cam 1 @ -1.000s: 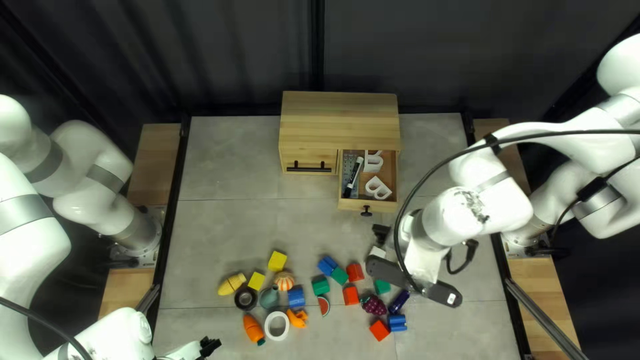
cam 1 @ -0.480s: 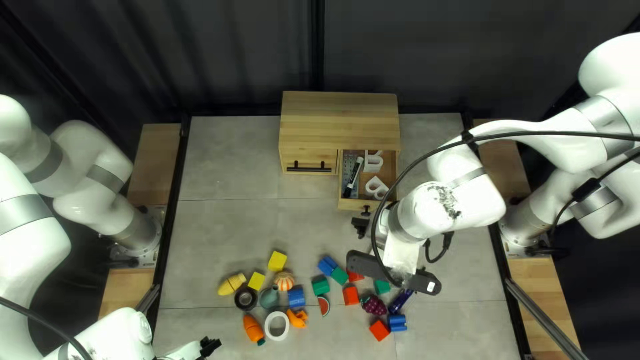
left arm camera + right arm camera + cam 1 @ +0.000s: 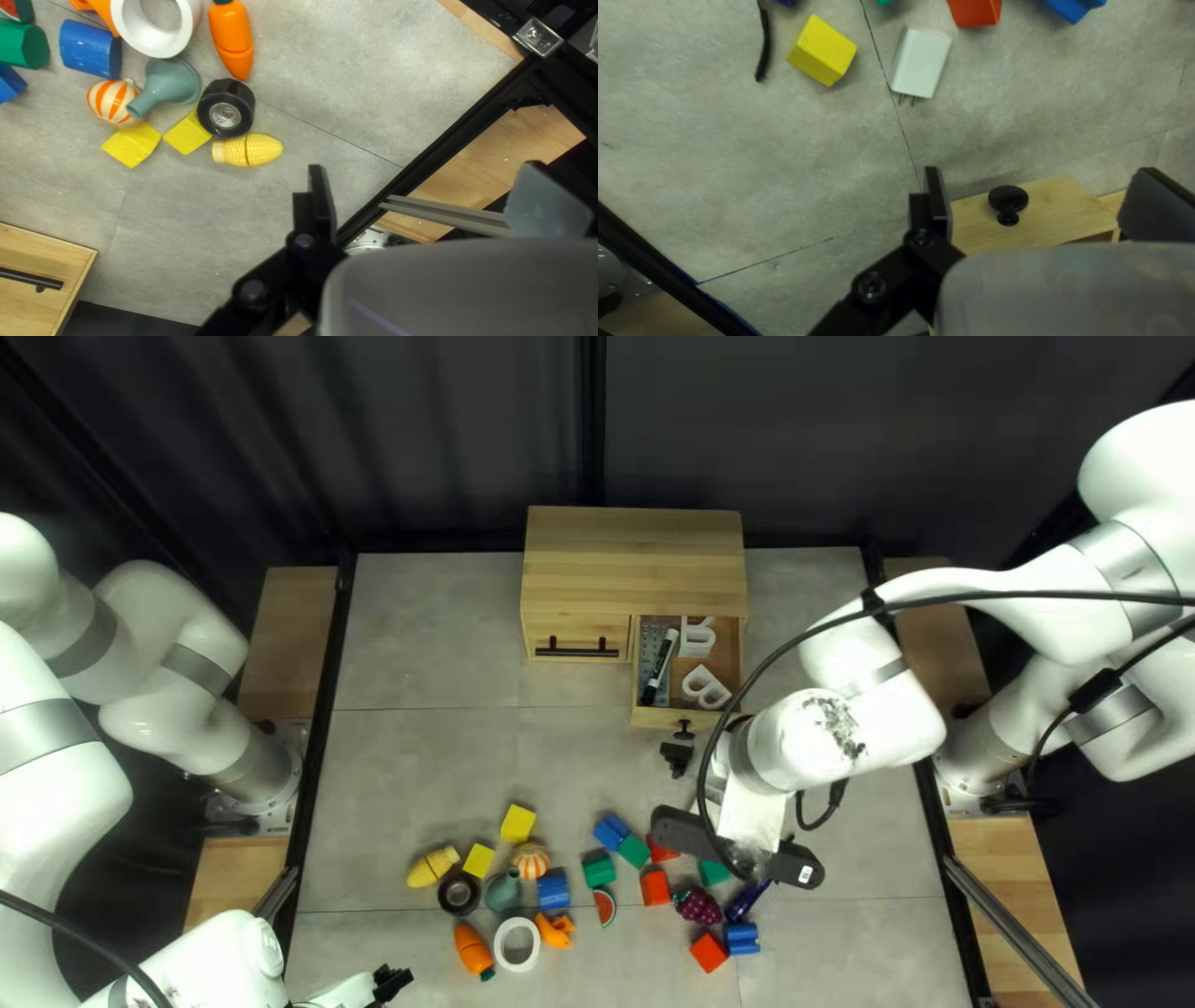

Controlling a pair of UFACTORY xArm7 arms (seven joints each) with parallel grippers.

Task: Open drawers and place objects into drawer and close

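The right drawer [image 3: 687,719] of the wooden cabinet [image 3: 635,560] stands open, holding a marker [image 3: 661,662], white letter-shaped pieces [image 3: 705,687] and a grey item. My right gripper [image 3: 677,759] is just in front of its black knob [image 3: 684,729]. In the right wrist view my right gripper [image 3: 1040,180] is open, with the knob [image 3: 1008,199] showing between its spread fingers, touched by neither. The left drawer with a bar handle [image 3: 575,651] is shut. My left gripper [image 3: 390,983] is at the near edge; its wrist view shows the left gripper [image 3: 425,177] open and empty.
Coloured blocks, a yellow corn [image 3: 248,150], a carrot [image 3: 232,38], black tape [image 3: 226,108] and a white ring [image 3: 156,28] lie on the near half. A white charger [image 3: 921,61] and yellow block [image 3: 822,51] lie near my right gripper.
My right arm has swung leftward, bringing its gripper from the right of the drawer to just before the knob, most of it in the first half second. The left arm and drawer stayed still.
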